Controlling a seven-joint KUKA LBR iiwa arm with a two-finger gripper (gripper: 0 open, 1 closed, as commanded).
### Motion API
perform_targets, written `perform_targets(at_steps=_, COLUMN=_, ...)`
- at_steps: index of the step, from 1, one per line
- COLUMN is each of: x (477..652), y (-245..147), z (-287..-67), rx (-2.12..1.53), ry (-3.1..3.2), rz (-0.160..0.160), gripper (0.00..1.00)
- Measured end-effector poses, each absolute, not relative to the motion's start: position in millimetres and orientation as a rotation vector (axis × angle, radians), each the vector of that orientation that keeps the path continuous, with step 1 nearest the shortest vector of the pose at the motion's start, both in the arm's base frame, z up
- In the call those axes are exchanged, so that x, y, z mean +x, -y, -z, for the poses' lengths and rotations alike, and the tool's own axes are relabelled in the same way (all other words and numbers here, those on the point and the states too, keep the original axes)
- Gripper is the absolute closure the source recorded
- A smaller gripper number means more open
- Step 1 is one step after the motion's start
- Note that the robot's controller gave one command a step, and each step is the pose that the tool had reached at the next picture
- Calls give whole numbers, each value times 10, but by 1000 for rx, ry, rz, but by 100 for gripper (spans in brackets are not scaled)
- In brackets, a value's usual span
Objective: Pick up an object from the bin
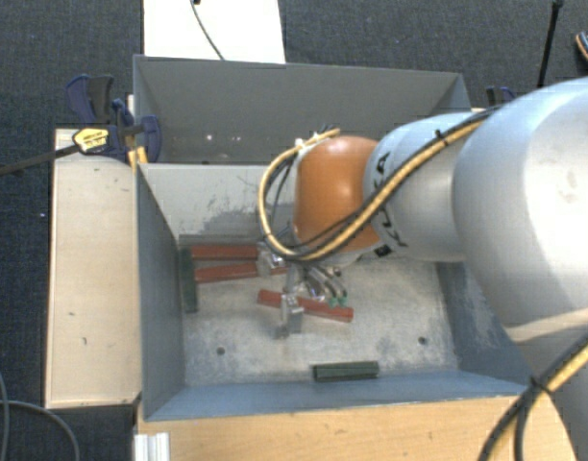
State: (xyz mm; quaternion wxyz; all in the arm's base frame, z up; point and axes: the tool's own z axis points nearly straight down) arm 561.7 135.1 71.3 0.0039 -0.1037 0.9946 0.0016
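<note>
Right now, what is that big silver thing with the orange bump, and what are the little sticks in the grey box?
The big silver thing is a robot arm; the orange bump is a cover on its wrist. The camera looks down into the grey bin from above, and the arm reaches in from the right. Its gripper hangs low over a reddish stick in the middle of the bin. Two more reddish sticks lie further left, beside a dark green stick. Another dark green stick lies by the near wall. I cannot tell whether the gripper has grabbed anything.
</note>
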Motion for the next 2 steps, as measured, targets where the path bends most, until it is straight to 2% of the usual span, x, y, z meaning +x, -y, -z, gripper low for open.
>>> perform_targets(at_steps=1, x=5603, y=-1325, z=-707, rx=-326, ry=-3121, rz=-1, gripper=100)
perform_targets(at_steps=2, x=5554, y=-1050, z=-2457, rx=-1052, ry=-2950, rz=2, gripper=100)
